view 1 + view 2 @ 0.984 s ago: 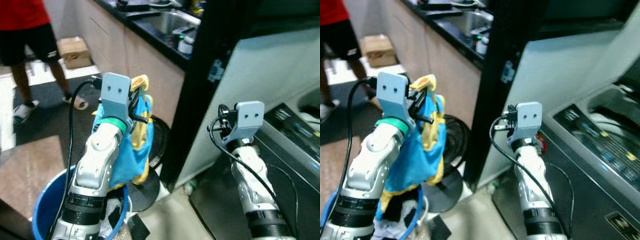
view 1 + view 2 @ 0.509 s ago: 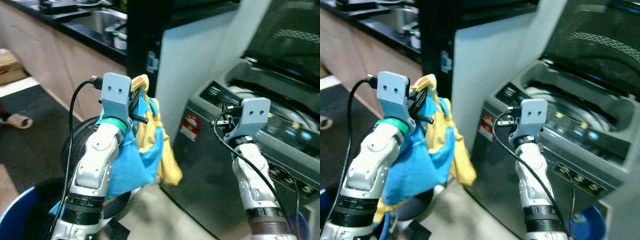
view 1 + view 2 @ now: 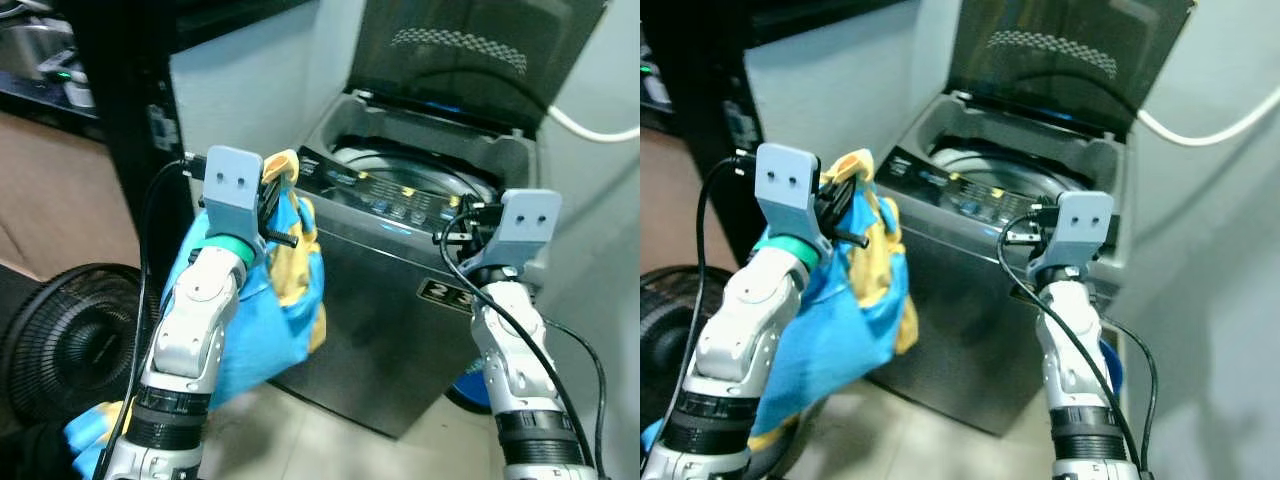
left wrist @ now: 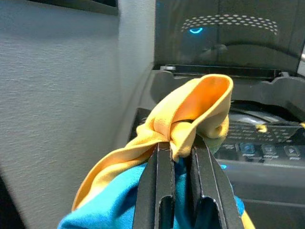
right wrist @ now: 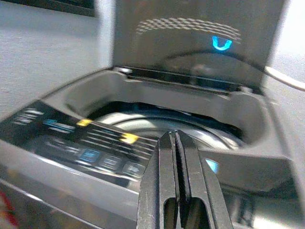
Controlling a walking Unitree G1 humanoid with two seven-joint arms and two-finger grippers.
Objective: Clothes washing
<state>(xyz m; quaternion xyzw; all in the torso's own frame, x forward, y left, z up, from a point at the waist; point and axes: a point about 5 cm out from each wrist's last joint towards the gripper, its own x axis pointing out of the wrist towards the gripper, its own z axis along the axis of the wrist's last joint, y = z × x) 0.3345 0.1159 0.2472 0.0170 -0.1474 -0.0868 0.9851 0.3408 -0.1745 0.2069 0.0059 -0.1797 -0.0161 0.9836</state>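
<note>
The left gripper (image 4: 180,143) pinches a blue and yellow cloth (image 3: 275,300) near the open washing machine (image 3: 400,300). The right gripper (image 5: 175,143) is pressed together, holding nothing.

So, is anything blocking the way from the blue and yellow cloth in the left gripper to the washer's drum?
Nothing visible does. The washing machine has its lid raised, leaving the drum opening exposed. The left gripper holds the cloth up in front of the machine.
</note>
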